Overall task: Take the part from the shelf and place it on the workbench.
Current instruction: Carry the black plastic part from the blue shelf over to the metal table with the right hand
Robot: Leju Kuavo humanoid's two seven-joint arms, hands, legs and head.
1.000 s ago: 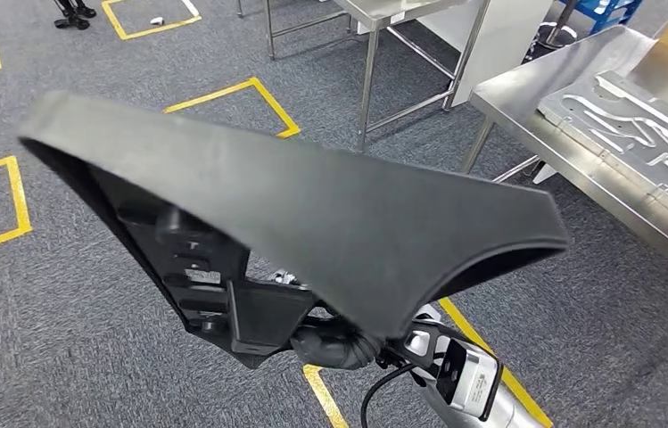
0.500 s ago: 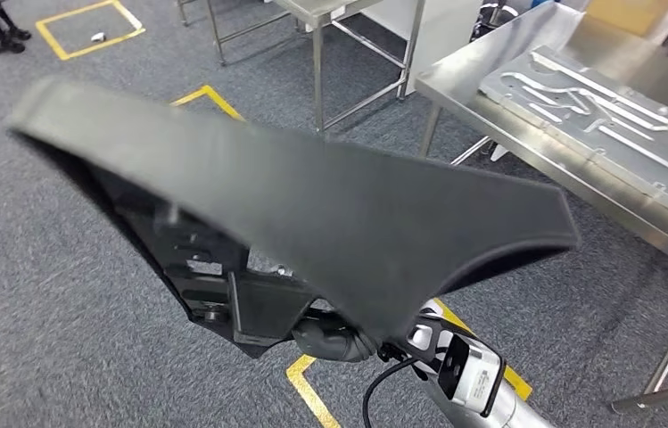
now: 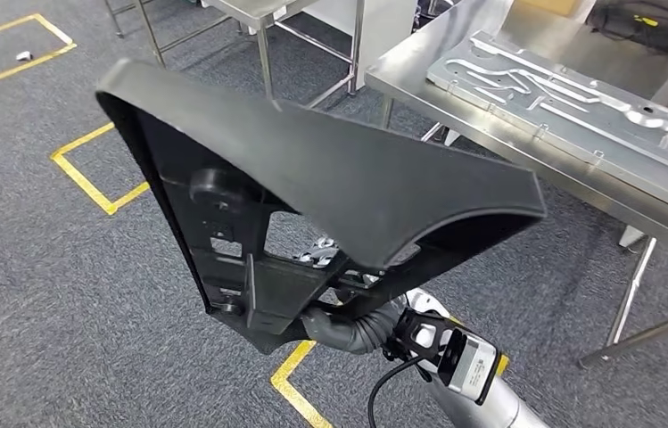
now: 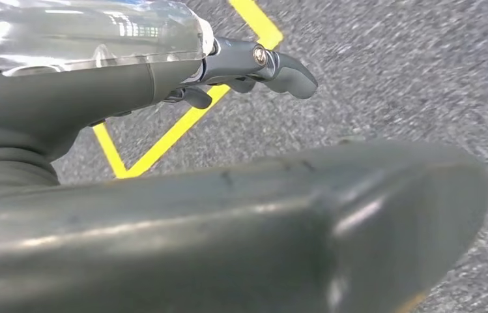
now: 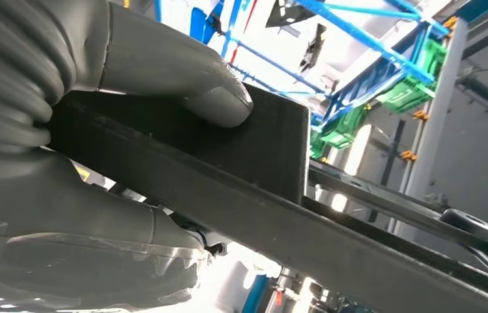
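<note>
A large black triangular plastic part (image 3: 348, 178) is held up in front of me, its ribbed underside with cut-outs facing me. My right hand (image 3: 352, 328) grips it from below at its lower corner. In the right wrist view the thumb (image 5: 208, 91) presses on a flat black edge of the part (image 5: 260, 163). The steel workbench (image 3: 419, 78) stands to the right of the part and beyond it. My left hand (image 4: 163, 195) hangs over the grey carpet with fingers (image 4: 287, 68) stretched out and nothing in it.
A machined metal plate (image 3: 580, 98) lies along the workbench top. A second steel table (image 3: 263, 13) stands at the back. Yellow tape squares (image 3: 89, 178) mark the grey carpet, and the workbench legs (image 3: 633, 294) reach the floor at the right.
The whole view has shifted: the workbench now shows further left and closer. The part has tipped in my right hand, so more of its underside faces me.
</note>
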